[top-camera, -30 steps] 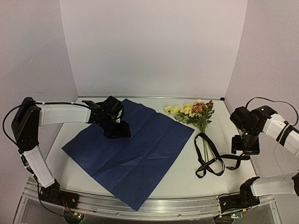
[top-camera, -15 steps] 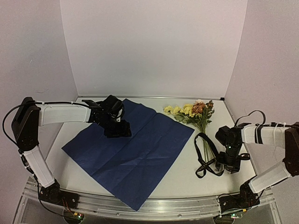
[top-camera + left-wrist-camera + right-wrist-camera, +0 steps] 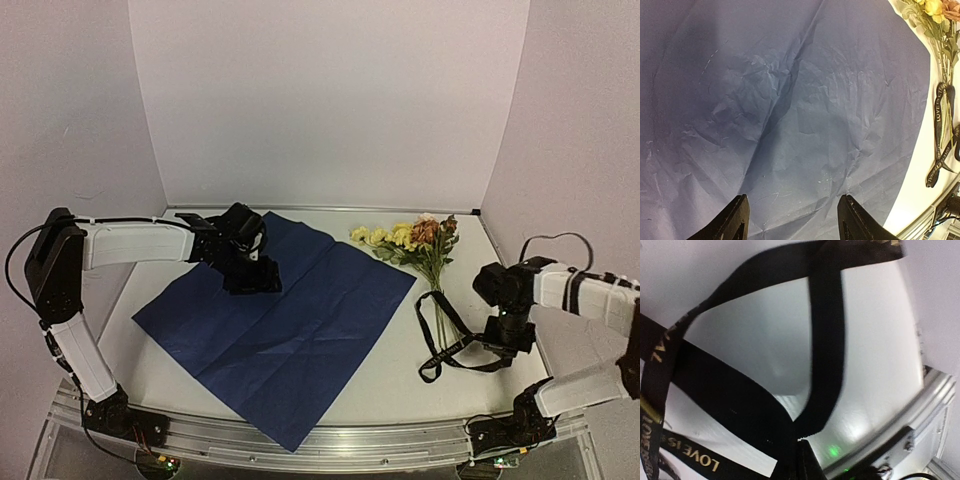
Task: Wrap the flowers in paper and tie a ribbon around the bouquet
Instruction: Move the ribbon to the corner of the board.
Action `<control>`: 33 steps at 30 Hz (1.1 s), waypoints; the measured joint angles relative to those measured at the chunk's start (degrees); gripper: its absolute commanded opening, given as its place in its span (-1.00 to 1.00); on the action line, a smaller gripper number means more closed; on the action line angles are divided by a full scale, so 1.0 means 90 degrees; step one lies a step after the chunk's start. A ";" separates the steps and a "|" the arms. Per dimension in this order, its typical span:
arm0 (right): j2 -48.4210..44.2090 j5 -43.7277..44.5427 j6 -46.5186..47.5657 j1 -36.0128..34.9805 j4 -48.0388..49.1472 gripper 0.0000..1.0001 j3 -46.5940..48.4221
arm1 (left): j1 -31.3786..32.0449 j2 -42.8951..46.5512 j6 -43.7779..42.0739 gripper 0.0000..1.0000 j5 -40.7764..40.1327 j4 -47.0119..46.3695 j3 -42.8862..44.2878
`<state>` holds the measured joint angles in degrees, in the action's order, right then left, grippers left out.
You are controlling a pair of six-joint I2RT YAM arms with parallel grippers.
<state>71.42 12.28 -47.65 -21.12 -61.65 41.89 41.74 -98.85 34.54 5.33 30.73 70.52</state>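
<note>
Gripping the ribbon tight near the table's right edge, right gripper should lift slowly; left gripper hangs open, empty.

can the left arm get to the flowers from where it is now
Probably, at a stretch: the left gripper is open over the paper, and only that flat sheet lies between it and the flowers.

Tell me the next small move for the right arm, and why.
Probably draw the ribbon a little to the right, clear of the flowers. The right gripper is shut on the ribbon, whose loop appears to lie across the flower stems. The flowers are not yet on the paper, so freeing them likely comes first.
</note>
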 measured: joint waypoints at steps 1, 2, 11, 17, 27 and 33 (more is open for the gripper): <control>-0.0352 0.0224 0.0036 0.0000 -0.0332 -1.00 0.0205 | 0.0000 0.0000 0.0000 0.25 -0.0008 0.0020 0.0000; -0.0659 0.0418 0.0088 0.0000 -0.0577 -1.00 0.0436 | 0.0000 0.0000 0.0000 0.25 -0.0019 0.0033 0.0000; -0.2200 0.1988 0.0819 0.0012 -0.1407 -1.00 0.3442 | 0.0000 0.0075 0.0004 0.25 -0.0106 0.0035 0.0000; -0.2275 0.2555 0.1292 0.0012 -0.1600 -1.00 0.5003 | 0.0000 0.0206 0.0010 0.25 -0.0106 0.0032 0.0000; -0.2325 0.3090 0.1814 0.0023 -0.1656 -1.00 0.5829 | 0.0000 0.0231 0.0029 0.25 -0.0076 0.0030 0.0000; -0.2053 0.2749 0.1771 0.0031 -0.1607 -1.00 0.4184 | 0.0000 0.0231 0.0029 0.25 -0.0002 0.0027 0.0000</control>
<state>52.95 37.03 -31.71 -20.85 -76.11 79.55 41.74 -96.77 34.81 5.31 30.98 70.52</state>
